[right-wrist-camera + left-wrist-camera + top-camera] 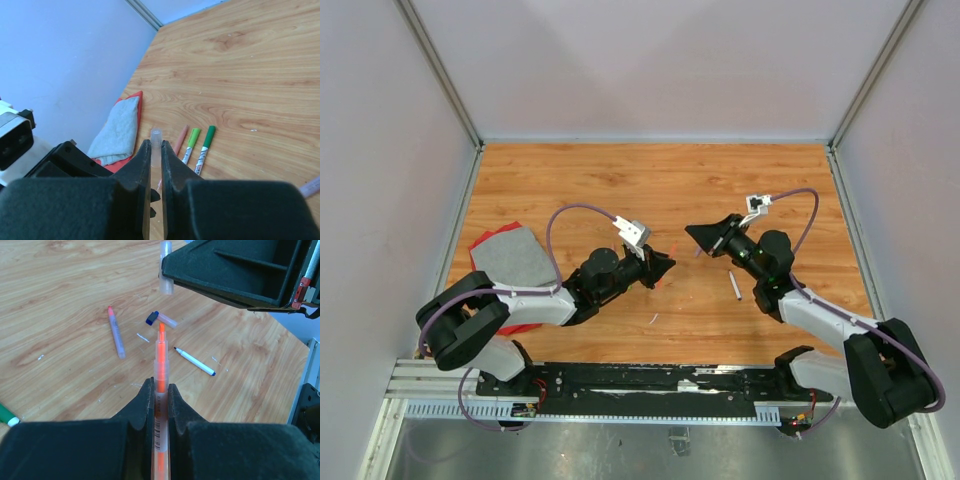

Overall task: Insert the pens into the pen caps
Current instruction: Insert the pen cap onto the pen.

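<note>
- Left pincer (160, 386): clamped on slim orange marker pen (161, 357), tip pointing forward, above wooden desk (60, 300).
- Right pincer (155, 148): clamped on short translucent plastic cap (156, 136), opposite the pen tip, apart from it.
- Loose on desk: blue-tipped white pen (195, 361), pink-tipped pale pen (116, 333), two green-ended pens (205, 145).

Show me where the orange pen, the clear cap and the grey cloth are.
orange pen (161, 367), left wrist view, on the middle of its barrel.
clear cap (156, 136), right wrist view, on its protruding end.
grey cloth (119, 131), right wrist view, on its middle.
</note>
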Controlling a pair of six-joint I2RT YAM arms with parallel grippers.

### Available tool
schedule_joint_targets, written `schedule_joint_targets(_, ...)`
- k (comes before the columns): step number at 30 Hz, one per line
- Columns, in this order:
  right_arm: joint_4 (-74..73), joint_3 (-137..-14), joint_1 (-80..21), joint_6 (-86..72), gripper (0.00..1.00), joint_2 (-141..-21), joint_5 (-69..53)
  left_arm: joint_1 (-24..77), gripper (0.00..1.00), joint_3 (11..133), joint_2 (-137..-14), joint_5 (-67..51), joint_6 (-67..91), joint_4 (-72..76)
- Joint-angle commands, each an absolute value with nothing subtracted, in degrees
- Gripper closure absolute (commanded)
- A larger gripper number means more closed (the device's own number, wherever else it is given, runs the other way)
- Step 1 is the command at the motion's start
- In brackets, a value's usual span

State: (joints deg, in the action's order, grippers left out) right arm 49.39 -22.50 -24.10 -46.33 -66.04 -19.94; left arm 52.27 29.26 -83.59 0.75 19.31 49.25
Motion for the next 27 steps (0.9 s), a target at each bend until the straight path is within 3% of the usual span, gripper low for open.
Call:
schedule_joint_targets(1,55.98,-23.06,-24.87,-48.07,0.99,-67.16,-22.81,52.82,0.99,30.41,-84.14,0.68,18.06,51.60)
schedule_joint_targets(27,57.96,-23.93,-27.46,-49.02,0.99,-70.72,-26.84,52.82,0.99,30.41,-84.02,0.95,18.20,51.42)
